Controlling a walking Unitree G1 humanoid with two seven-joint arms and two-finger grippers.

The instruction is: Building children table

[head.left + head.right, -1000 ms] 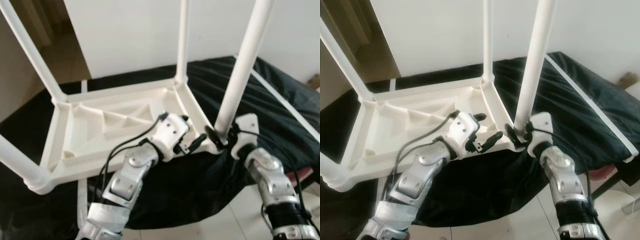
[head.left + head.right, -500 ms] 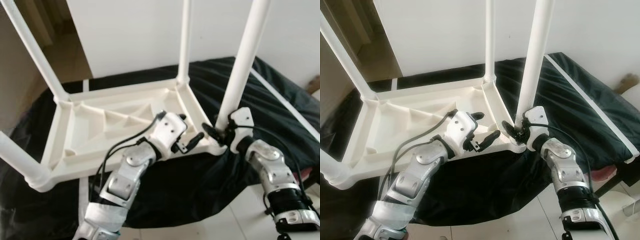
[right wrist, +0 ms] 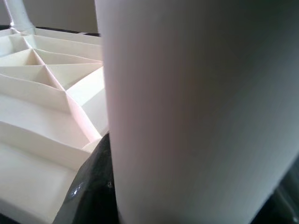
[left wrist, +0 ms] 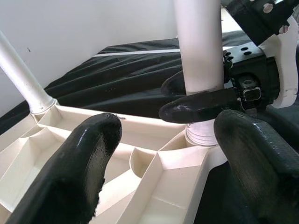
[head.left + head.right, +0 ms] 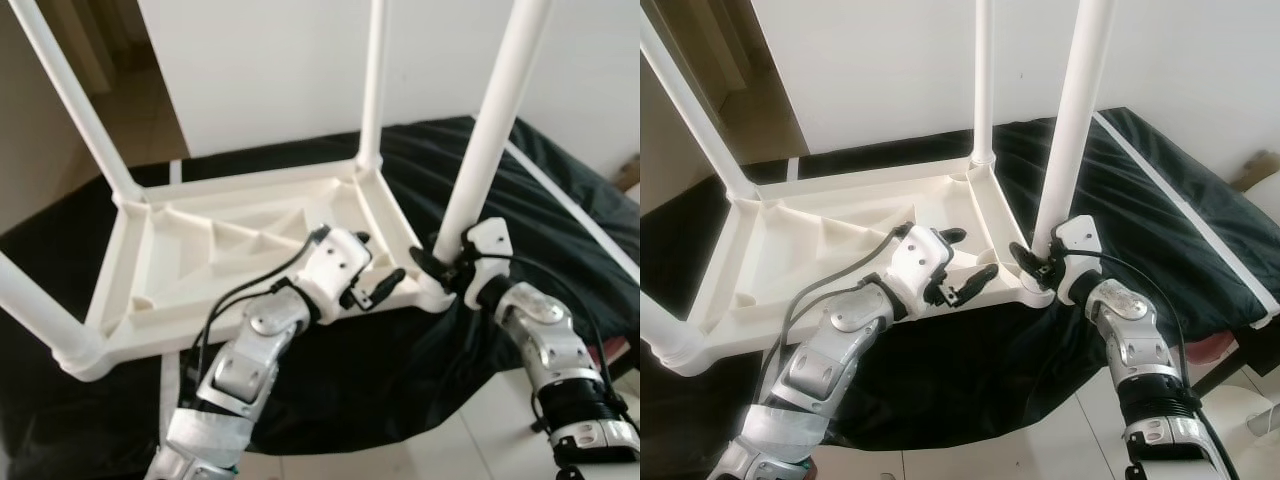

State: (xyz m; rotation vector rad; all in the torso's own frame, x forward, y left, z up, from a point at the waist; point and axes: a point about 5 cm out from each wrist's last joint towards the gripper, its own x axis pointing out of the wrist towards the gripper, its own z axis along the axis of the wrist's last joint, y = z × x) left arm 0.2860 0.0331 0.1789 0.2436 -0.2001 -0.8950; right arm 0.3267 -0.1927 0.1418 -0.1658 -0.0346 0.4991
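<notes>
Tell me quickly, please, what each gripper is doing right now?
Left gripper: jaws open, holding nothing, over the tabletop's near rim.
Right gripper: jaws shut on the near leg at its base.

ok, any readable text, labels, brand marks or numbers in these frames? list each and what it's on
None: no legible text in any view.
White table, upside down on the black cloth: bare ribbed plastic, no moulded mark I can make out.
Table leg with the right pincer at its base: plain white.
Left pincer, over the table rim: no marking visible.
Wall: blank.
</notes>
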